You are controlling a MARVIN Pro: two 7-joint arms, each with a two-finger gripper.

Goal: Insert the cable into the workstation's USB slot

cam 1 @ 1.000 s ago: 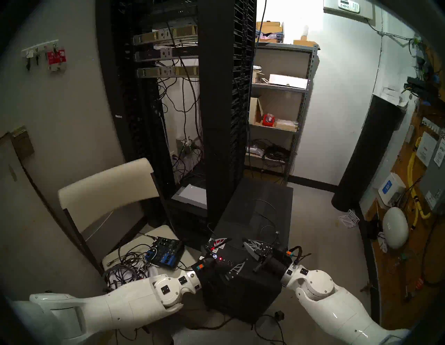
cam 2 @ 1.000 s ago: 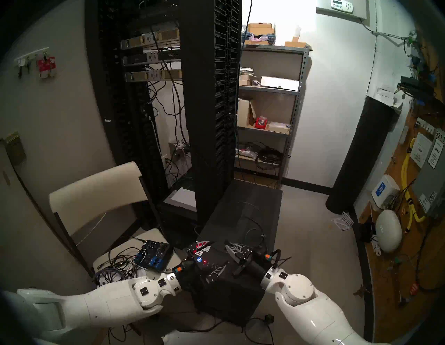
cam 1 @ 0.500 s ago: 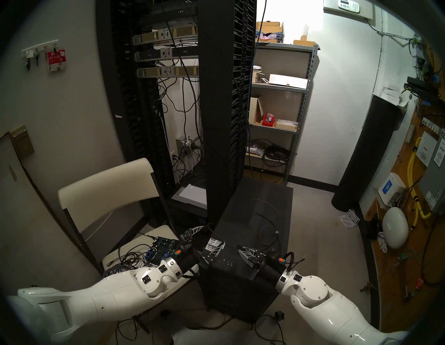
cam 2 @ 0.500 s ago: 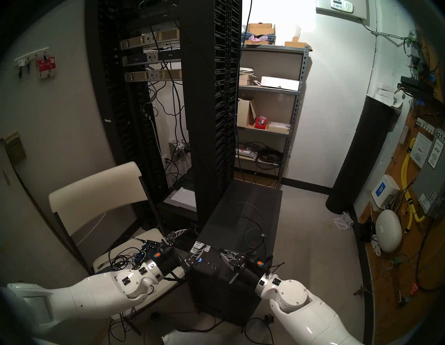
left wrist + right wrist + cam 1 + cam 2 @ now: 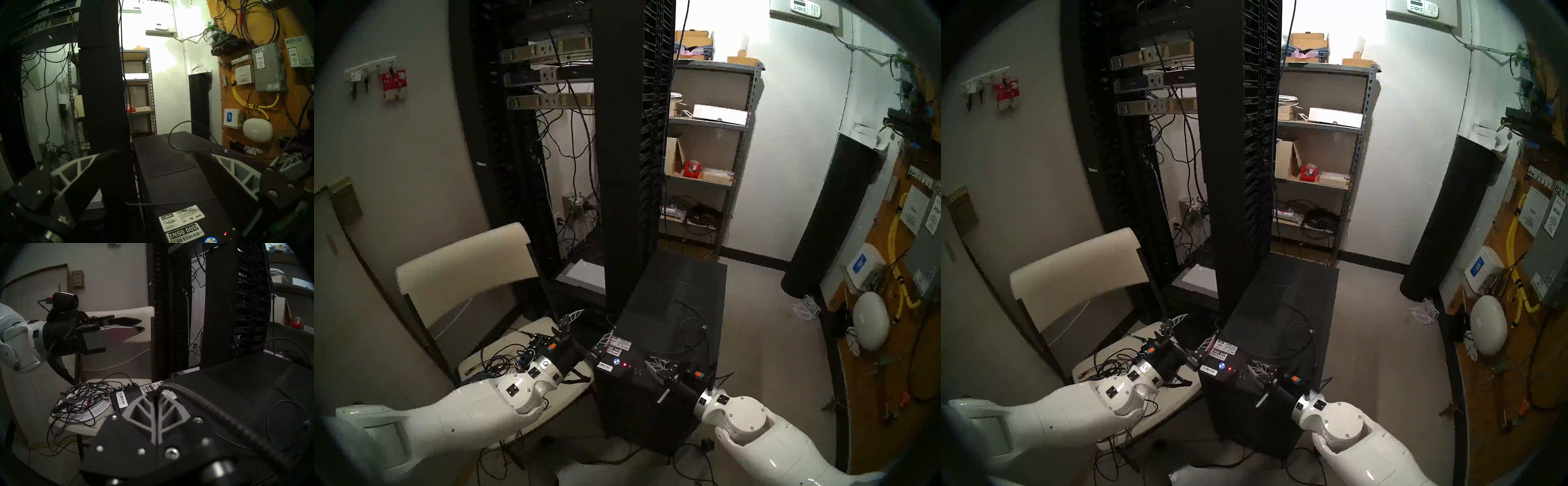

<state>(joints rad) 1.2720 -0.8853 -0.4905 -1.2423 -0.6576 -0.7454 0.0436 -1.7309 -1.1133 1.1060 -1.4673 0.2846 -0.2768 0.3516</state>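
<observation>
The black workstation stands on the floor, with white stickers, a blue-lit button and a red LED at its near top edge. Its USB slots sit just left of my right gripper. That gripper is shut on the cable, which leaves the fingertips and curves back to the right; the plug is hidden. The rest of the cable lies looped on the workstation's top. My left gripper is open and empty at the workstation's left edge.
A tall black server rack rises behind the workstation. Left of it, a white chair holds an audio mixer and a heap of cords. A metal shelf and a black cylinder stand at the back right.
My left gripper, open throughout, has drawn back from over the workstation's front top to its left edge. The right gripper has moved with the cable towards me and left, closer to the USB slots.
</observation>
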